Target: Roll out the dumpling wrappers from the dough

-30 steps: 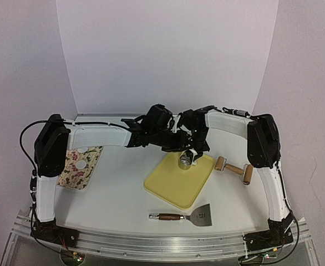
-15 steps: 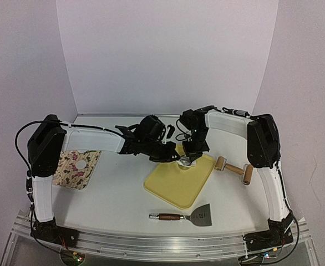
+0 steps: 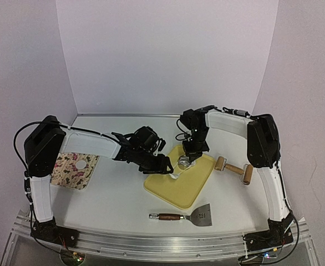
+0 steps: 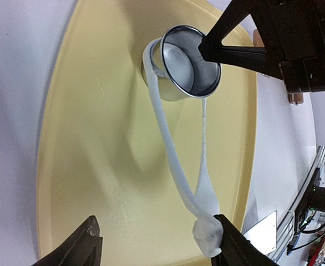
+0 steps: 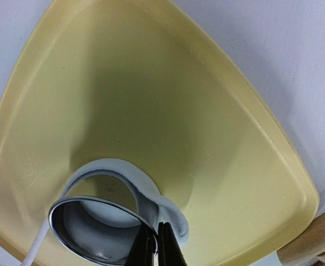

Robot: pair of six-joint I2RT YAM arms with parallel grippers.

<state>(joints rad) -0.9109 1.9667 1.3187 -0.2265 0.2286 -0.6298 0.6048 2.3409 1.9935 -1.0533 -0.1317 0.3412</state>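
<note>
Currently a shiny metal ring cutter (image 4: 187,61), round white dough wrapper (image 5: 104,213) inside, sits on the pale yellow tray (image 3: 176,188); right hand (image 5: 154,244) pinches its rim, left hand (image 4: 157,238) gapes, stringy dough scrap (image 4: 168,144) clinging.

1. No legible text, brand, number or sign is shown in any of the three views.
2. A small dark stamp is seen on the scraper blade (image 3: 202,215) in the top view, too small to be read.
</note>
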